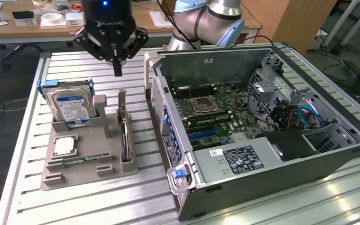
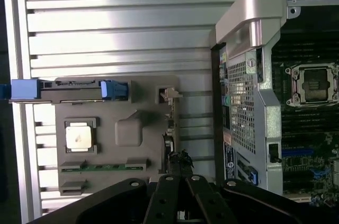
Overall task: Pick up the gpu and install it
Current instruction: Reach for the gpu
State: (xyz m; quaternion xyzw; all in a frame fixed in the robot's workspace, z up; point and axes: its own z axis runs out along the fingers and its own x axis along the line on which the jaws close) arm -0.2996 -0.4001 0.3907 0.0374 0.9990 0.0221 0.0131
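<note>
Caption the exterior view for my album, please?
Shut black gripper hangs above the flat gpu card standing in a grey tray.

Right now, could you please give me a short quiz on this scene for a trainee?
1. True or false: the gripper holds the gpu.
2. How does the gpu sit in the grey holder? A) on edge in a slot; B) lying flat; C) tipped over, half out.
3. Name the part in the holder with the blue-white label.
Key: 1 false, the gripper hangs above the holder, clear of the gpu; 2 A; 3 the hard drive.
</note>
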